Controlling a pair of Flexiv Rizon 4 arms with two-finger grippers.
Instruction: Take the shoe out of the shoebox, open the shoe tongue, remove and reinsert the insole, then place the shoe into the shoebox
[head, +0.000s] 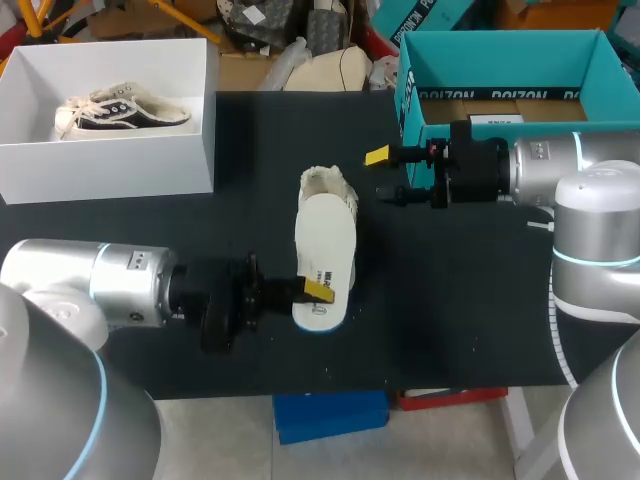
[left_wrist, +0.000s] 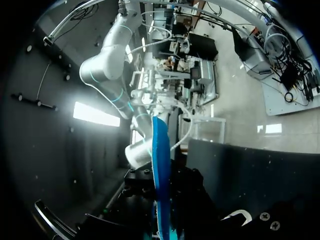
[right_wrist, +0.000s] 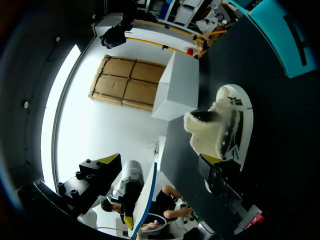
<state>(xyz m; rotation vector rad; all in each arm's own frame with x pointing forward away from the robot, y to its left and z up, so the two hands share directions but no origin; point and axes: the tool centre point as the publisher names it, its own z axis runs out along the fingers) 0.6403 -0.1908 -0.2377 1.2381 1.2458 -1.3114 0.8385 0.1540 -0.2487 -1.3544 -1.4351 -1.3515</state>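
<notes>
A white fleecy shoe lies in the middle of the black table. A white insole with a blue rim stretches from it toward the front edge. My left gripper is shut on the insole's near end, one yellow tip on top of it. In the left wrist view the insole shows edge-on, running out ahead of the gripper. My right gripper hangs open just right of the shoe, holding nothing. In the right wrist view the shoe lies ahead of the open gripper, close to one finger.
The white shoebox stands at the back left with another shoe inside. An open teal box stands at the back right, behind my right arm. Bare black tabletop lies to the right of the insole.
</notes>
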